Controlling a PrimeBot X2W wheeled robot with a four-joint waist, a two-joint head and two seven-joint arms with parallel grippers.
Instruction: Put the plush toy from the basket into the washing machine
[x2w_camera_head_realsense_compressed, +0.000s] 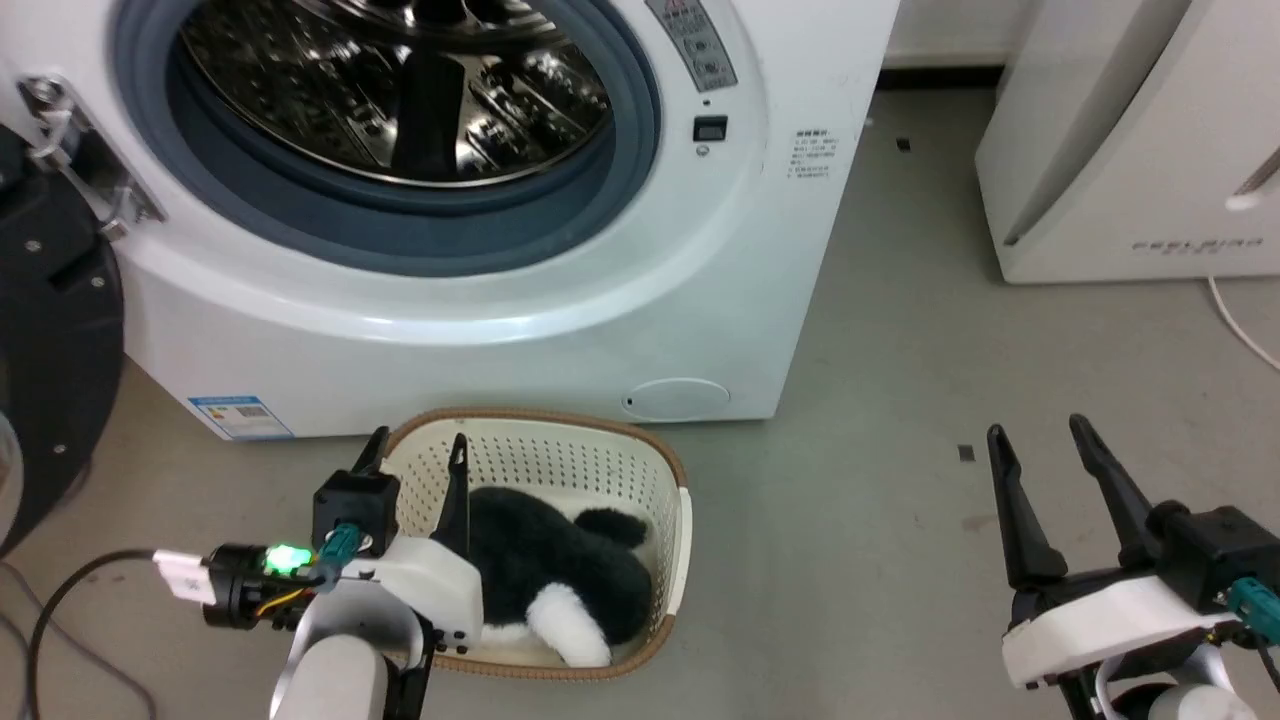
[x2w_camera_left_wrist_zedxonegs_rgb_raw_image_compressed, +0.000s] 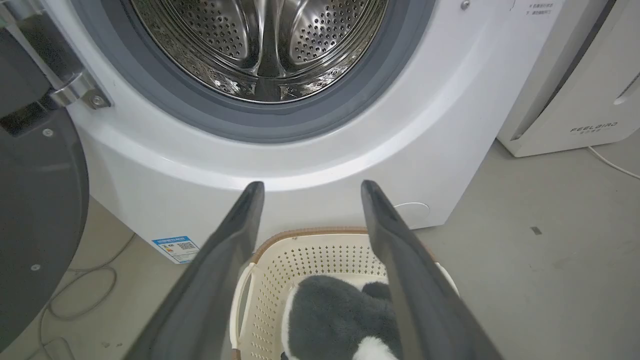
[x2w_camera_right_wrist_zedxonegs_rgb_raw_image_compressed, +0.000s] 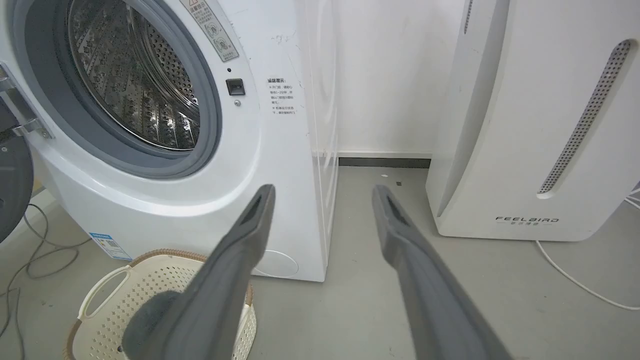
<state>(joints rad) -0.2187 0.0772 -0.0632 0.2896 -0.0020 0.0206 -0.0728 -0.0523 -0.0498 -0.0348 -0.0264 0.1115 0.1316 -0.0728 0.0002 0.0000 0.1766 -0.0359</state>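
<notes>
The plush toy (x2w_camera_head_realsense_compressed: 560, 580) lay in the basket (x2w_camera_head_realsense_compressed: 560, 450), black fur up, with a white patch toward the near rim. The basket stood on the floor (x2w_camera_head_realsense_compressed: 880, 400) just in front of the washing machine (x2w_camera_head_realsense_compressed: 500, 300), whose door (x2w_camera_head_realsense_compressed: 50, 330) hung open to the left, leaving the steel drum (x2w_camera_head_realsense_compressed: 400, 80) exposed. The left end effector (x2w_camera_head_realsense_compressed: 419, 440) hovered over the basket's left side with its fingers spread wide and nothing between them. One finger was by the toy's edge, though whether it touched could not be told. The right end effector (x2w_camera_head_realsense_compressed: 1037, 428) was well apart to the right above bare floor, equally wide open and empty. A white FEELBIRD appliance (x2w_camera_head_realsense_compressed: 1130, 150) stood beyond it.
</notes>
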